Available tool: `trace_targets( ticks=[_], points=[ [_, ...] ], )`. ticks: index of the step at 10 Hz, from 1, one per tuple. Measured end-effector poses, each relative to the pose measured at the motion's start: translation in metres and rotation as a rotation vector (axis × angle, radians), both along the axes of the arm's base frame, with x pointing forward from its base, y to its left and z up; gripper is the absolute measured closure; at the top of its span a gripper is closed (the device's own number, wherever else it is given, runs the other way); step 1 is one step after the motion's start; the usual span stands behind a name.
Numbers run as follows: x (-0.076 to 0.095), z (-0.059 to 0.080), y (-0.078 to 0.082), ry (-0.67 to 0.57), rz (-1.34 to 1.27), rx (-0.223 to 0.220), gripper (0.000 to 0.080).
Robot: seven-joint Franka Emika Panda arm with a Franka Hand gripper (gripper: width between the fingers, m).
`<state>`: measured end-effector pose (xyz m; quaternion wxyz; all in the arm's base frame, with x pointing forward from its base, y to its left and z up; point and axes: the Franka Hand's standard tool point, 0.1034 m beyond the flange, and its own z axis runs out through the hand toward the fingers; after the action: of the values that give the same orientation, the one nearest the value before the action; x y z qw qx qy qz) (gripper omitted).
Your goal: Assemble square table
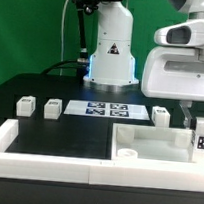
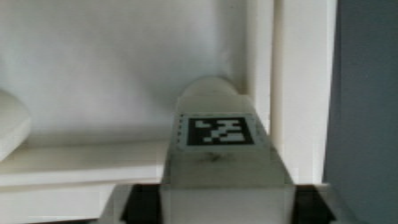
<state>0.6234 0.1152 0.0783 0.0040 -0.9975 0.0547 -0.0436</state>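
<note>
Exterior view: the square table is still mostly in loose parts. One tabletop slab (image 1: pixel 161 145), a large white plastic square, lies flat; it sits nearer the camera than the marker board (image 1: pixel 109 111) and toward the exterior view's right of it, up against the white rim wall (image 1: pixel 44 165). One round socket (image 1: pixel 129 151) shows on the slab corner closest to the board.

Legs are short white blocks, four counted. The outer leg (image 1: pixel 26 105) and inner leg (image 1: pixel 52 107) stand in line with the marker board on the exterior view's left of it, the inner one just beside the board and the outer one further off. The third leg (image 1: pixel 161 115) stands just beside the board's other end. The fourth leg (image 1: pixel 200 139) is further to the exterior view's right of the board, over the slab's edge, with one black-and-white tag facing the camera.

The gripper (image 1: pixel 198 129) is clamped on the fourth leg. Wrist view shows that leg (image 2: pixel 221 130) upright between the two dark fingers (image 2: pixel 134 205), tag clear. Whether it touches the slab, cannot tell.

Marker board: one, four tags. Rim wall: one. Tags on the three standing legs are too small to make out
</note>
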Motion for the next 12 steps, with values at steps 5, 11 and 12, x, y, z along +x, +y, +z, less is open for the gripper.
trace_targets(
  ticks=[5,11,12],
  points=[
    [0.000,0.000,0.000,0.001,-0.232,0.020,0.0509],
    [-0.003,0.000,-0.015,0.002,-0.583,0.010,0.0498],
    [-0.004,0.000,-0.018,0.004,-0.589,0.007,0.0496]
  ],
)
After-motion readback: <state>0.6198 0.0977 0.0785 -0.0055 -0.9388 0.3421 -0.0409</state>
